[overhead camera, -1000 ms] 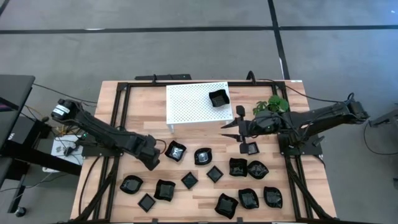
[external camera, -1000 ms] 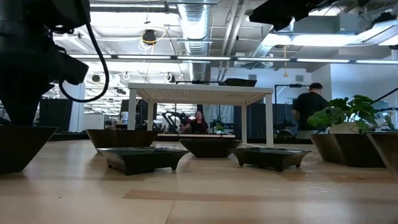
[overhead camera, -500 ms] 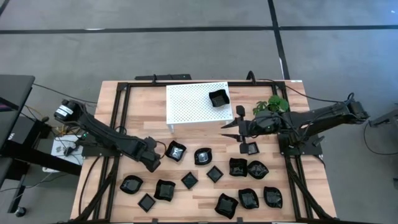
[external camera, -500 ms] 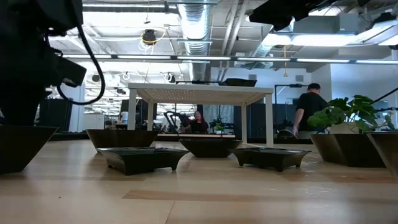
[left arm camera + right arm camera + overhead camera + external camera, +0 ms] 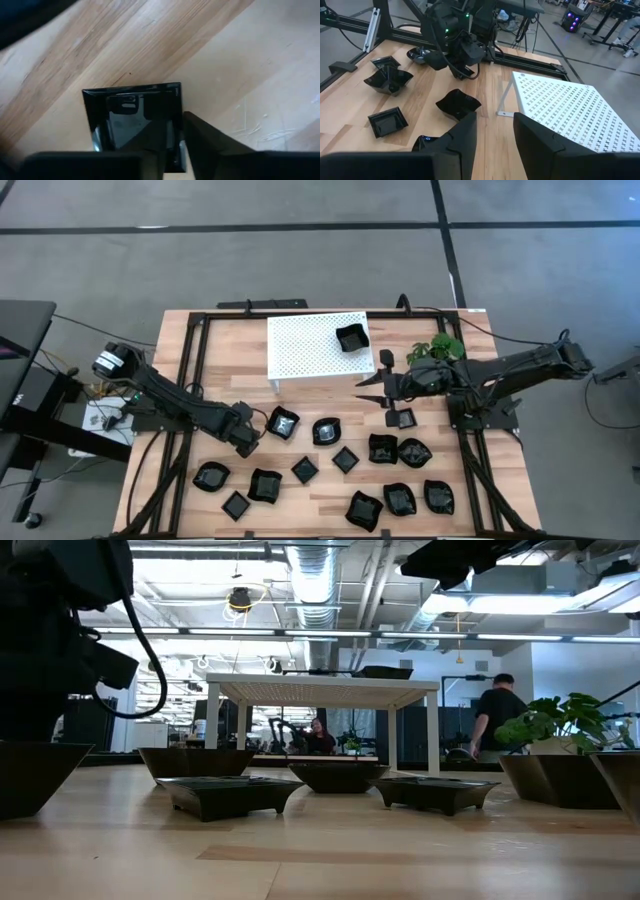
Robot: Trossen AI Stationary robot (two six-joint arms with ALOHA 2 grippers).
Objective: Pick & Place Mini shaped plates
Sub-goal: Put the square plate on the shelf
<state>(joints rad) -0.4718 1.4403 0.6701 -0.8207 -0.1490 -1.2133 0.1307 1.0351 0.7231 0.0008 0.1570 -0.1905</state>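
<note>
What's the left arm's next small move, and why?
Probably a short straight lift. In the left wrist view the left gripper straddles one rim of the small square plate, one finger inside and one outside, closed onto it, while the plate still lies flat on the table. The edge pinch could slip, so test it first. The right gripper waits open.

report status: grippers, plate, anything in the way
Left gripper pinching rim of small square glossy black plate on the wooden table. Right gripper open, empty, beside white perforated rack. Nothing blocking the lift.
</note>
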